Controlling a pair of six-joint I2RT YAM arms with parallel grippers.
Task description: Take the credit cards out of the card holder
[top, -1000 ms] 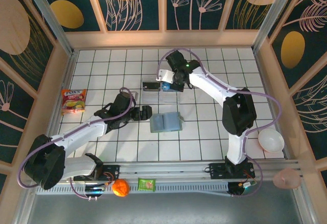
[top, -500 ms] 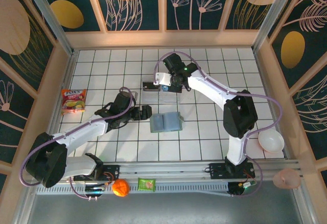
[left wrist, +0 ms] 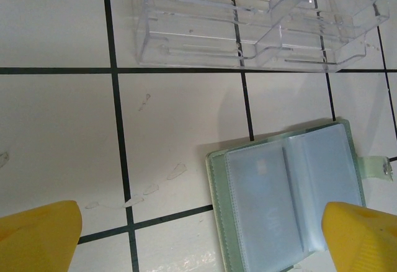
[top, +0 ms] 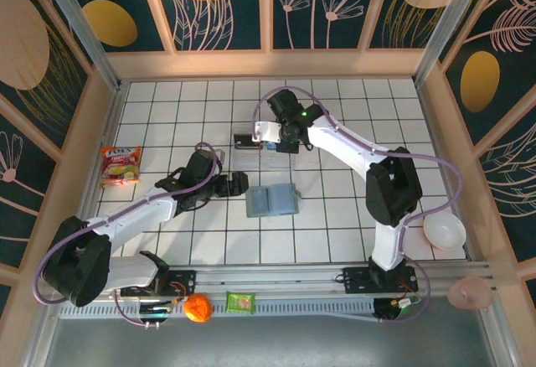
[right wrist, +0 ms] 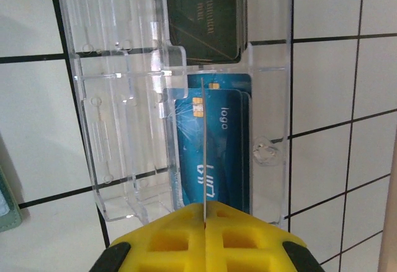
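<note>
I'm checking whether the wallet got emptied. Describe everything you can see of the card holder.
The card holder lies open and flat on the white tiled table, close to the clear tray but apart from it. Its cover is grey-green, showing as a thin border; inside are bluish-grey translucent pocket sleeves, like pages. A pale tab with a snap sticks out of one edge. Only the table touches it. Whether any card is inside, I cannot tell.
</note>
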